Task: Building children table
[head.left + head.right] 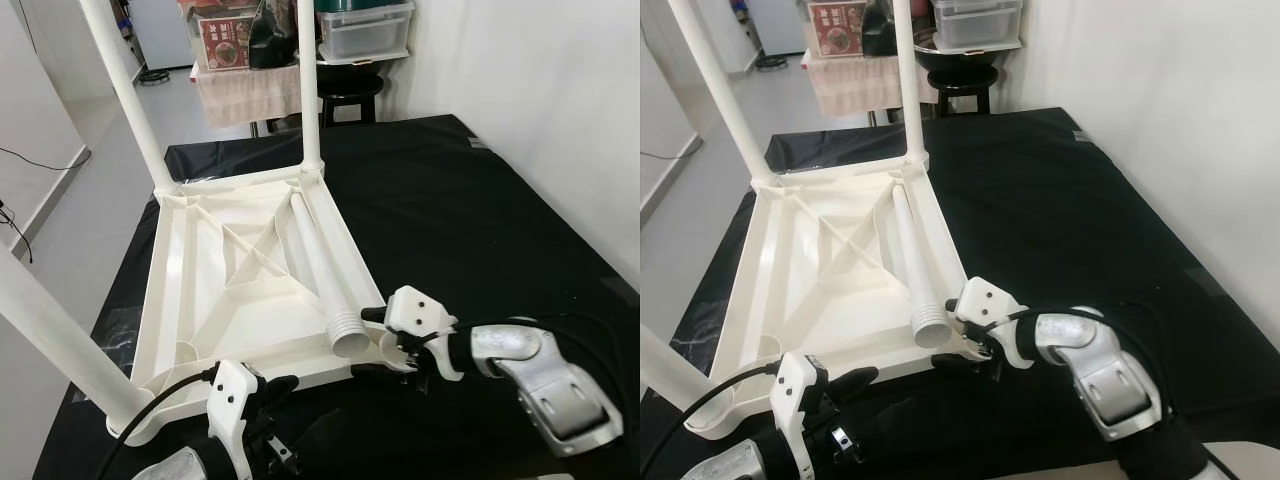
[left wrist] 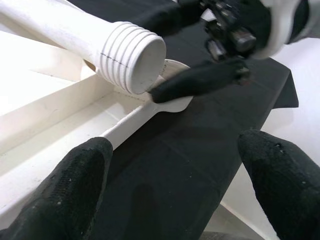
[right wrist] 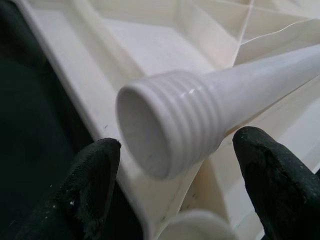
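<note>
A large flat surface is covered by a black sheet. An upturned white tabletop is laid directly on the sheet, toward the robot's left, with its ribbed underside facing up. Upright legs are fitted at its far corners and at its near left corner. A loose leg is laid inside the tray, threaded end toward the robot. Behind the surface, what may be a dark stool is seen.

black mat right: open | loose leg beside corner socket
</note>
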Tool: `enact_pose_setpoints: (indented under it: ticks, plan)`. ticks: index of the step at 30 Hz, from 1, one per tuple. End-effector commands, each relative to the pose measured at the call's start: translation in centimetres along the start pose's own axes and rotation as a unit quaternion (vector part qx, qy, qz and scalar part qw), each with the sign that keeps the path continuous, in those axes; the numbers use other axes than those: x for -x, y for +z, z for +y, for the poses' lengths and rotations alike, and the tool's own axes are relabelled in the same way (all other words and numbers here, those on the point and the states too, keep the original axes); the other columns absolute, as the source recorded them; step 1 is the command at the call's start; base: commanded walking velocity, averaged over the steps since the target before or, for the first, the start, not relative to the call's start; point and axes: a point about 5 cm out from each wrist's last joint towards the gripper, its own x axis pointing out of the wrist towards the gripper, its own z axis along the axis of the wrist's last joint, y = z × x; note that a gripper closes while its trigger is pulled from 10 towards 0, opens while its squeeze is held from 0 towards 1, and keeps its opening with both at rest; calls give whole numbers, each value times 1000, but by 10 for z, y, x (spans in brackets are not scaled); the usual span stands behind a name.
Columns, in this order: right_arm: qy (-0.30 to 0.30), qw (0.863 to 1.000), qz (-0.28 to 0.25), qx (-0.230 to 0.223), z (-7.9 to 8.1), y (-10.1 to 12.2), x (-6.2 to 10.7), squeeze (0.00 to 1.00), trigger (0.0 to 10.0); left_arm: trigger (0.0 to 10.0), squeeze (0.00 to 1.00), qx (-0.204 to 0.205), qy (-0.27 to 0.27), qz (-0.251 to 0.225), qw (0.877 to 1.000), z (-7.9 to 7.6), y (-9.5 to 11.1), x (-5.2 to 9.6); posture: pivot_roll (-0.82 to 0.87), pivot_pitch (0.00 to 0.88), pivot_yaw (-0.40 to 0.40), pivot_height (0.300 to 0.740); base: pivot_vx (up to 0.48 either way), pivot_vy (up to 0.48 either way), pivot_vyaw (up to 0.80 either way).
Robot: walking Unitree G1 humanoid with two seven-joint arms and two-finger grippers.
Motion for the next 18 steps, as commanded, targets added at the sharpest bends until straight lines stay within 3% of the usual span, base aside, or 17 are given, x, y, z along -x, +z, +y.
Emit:
enact_pose_setpoints:
  ticks: [1, 9, 18]
  plan:
    - [-22, 1000, 10, -7, -5, -1, -3, 0, 10000, 10000, 0, 4, 2, 14, 1000, 3, -5, 3, -58, 52, 49, 740, 0, 0, 0]
    - [-45, 999, 1, -16, -14, 4, -2, 0, 10000, 10000, 0, 6, 1, 10, 1000, 3, -5, 2, -58, 55, 44, 740, 0, 0, 0]
    - [-126, 992, 22, -16, -29, 4, -8, 0, 10000, 10000, 0, 5, 4, 5, 1000, 2, -3, 0, -66, 61, 34, 740, 0, 0, 0]
